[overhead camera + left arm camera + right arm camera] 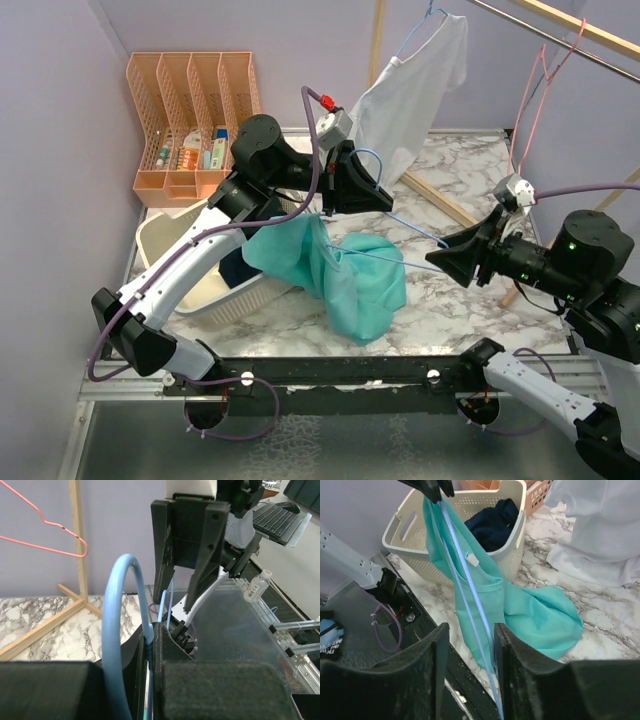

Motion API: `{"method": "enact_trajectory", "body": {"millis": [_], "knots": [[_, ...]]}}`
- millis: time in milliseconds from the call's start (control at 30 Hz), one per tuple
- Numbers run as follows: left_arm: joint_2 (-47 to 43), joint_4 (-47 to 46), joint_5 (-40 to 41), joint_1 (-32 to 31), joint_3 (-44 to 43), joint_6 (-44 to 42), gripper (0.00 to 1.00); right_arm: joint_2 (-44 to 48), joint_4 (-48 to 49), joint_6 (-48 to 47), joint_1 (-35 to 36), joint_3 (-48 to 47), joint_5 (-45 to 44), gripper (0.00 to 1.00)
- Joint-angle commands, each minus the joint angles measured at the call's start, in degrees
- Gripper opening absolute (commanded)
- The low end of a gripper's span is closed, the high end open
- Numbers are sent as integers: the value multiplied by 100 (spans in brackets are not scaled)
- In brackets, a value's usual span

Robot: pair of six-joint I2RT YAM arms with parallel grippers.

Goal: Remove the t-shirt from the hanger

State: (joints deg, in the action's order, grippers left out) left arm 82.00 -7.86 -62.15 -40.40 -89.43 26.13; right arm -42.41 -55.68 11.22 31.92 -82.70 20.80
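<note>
A teal t-shirt point(345, 275) hangs from a light blue wire hanger point(410, 225), its lower part heaped on the marble table. My left gripper point(345, 195) is shut on the hanger just below its hook point(112, 610), holding it above the table. My right gripper point(445, 258) is open at the hanger's other end. In the right wrist view the hanger's wires point(470, 600) run between my fingers, close to the right finger point(520, 680), with the t-shirt point(520, 610) draped beyond. The shirt's neck still sits on the wires.
A cream laundry basket point(170, 230) holding a dark garment point(235, 270) stands left, under my left arm. An orange file organizer point(190, 110) is behind it. A white t-shirt point(415, 90) and a pink hanger point(535, 100) hang on the wooden rack point(440, 200) at the back.
</note>
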Motion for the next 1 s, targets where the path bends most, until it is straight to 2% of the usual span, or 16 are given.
{"method": "enact_trajectory", "body": {"millis": [0, 100, 167, 267, 433, 533, 633, 733, 967], "knots": [[2, -402, -179, -44, -101, 146, 0, 53, 1, -201, -2, 238, 320, 33], [10, -427, -162, -42, -97, 181, 0, 152, -41, -204, -2, 288, 160, 12], [-10, -402, -103, -49, -49, 166, 10, 270, -57, -174, -2, 301, -41, 3], [-29, -401, -9, -49, 41, 132, 22, 498, -50, -90, -2, 328, -334, 1], [-3, -204, 78, -49, 52, 42, 54, 710, -433, -47, -2, 102, -743, 1], [-59, 124, 230, -44, 31, -214, 65, 804, -777, 19, -2, -130, -1061, 1], [-172, 660, 615, -48, -22, -672, 67, 860, -1165, 178, -2, -491, -1452, 1], [-356, 1119, 1389, -52, 3, -1137, 67, 769, -1604, 424, -2, -806, -1883, 1], [-812, 1704, 2679, -41, 455, -1704, 67, 258, -2116, 690, -2, -773, -1988, 1]]}}
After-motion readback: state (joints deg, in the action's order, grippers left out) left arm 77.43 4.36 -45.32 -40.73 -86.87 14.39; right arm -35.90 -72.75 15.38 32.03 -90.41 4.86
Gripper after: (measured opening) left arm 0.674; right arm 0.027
